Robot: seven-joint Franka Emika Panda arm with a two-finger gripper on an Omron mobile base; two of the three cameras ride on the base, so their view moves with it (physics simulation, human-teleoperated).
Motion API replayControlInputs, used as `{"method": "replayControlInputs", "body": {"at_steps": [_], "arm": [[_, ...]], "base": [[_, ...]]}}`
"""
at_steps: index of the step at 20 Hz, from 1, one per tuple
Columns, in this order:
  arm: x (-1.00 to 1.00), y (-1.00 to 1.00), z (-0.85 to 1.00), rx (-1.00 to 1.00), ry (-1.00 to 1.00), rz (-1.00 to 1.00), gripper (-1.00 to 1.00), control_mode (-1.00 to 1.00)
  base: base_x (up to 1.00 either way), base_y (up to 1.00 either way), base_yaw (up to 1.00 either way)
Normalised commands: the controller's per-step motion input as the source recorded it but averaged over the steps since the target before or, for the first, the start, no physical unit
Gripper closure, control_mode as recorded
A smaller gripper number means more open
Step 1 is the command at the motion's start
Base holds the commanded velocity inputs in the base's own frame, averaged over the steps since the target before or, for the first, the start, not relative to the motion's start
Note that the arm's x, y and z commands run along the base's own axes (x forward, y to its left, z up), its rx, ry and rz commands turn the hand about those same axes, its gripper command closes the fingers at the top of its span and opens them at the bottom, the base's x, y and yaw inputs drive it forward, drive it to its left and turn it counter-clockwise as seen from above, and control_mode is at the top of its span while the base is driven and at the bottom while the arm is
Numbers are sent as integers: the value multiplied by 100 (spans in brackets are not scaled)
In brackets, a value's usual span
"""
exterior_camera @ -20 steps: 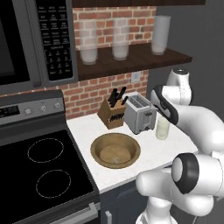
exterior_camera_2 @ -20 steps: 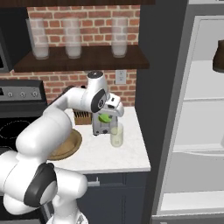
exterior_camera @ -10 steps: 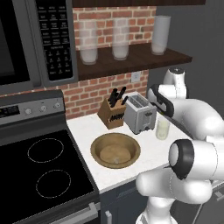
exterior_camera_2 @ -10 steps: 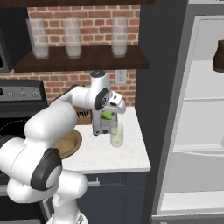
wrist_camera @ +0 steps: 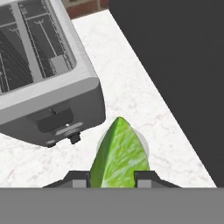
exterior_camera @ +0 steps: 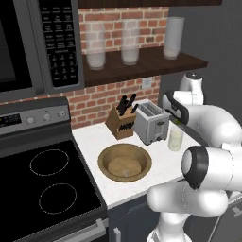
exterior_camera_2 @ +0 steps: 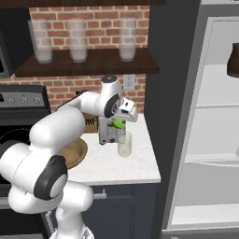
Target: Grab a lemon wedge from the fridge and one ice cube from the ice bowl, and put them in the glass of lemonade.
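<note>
My gripper (exterior_camera_2: 119,122) is shut on the lemon wedge (exterior_camera_2: 119,124), a small yellow-green piece. It hangs just above the glass of lemonade (exterior_camera_2: 124,144), a short clear tumbler on the white counter in front of the toaster. In the hand view the wedge (wrist_camera: 119,155) sits between my fingertips (wrist_camera: 147,178), with the glass rim (wrist_camera: 143,147) right behind it. The left base view has the glass (exterior_camera: 176,140) under my hand. The wooden ice bowl (exterior_camera: 125,162) lies left of the glass; the ice cube is too small to make out. The fridge (exterior_camera_2: 171,116) stands open on the right.
A silver toaster (wrist_camera: 43,74) stands right behind the glass, with a knife block (exterior_camera: 123,122) beside it. The fridge's dark side wall (wrist_camera: 175,65) is close on the right. A black stove (exterior_camera: 42,189) lies left of the counter. Tall frosted glasses (exterior_camera: 130,41) stand on the shelf above.
The gripper has carried the lemon wedge a little to the right, over the glass. The arm's elbow has swung along with it. Glass, bowl and toaster have not moved.
</note>
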Motion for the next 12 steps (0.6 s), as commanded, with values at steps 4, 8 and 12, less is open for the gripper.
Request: {"method": "replayControlInputs", "body": {"at_steps": [4, 8, 12], "arm": [[3, 0, -15, 0, 0, 0, 100, -100], [1, 0, -13, 0, -1, 0, 100, -100], [1, 0, -13, 0, -3, 0, 100, -100]], "base": [[0, 0, 0], [0, 0, 0], [0, 0, 0]]}}
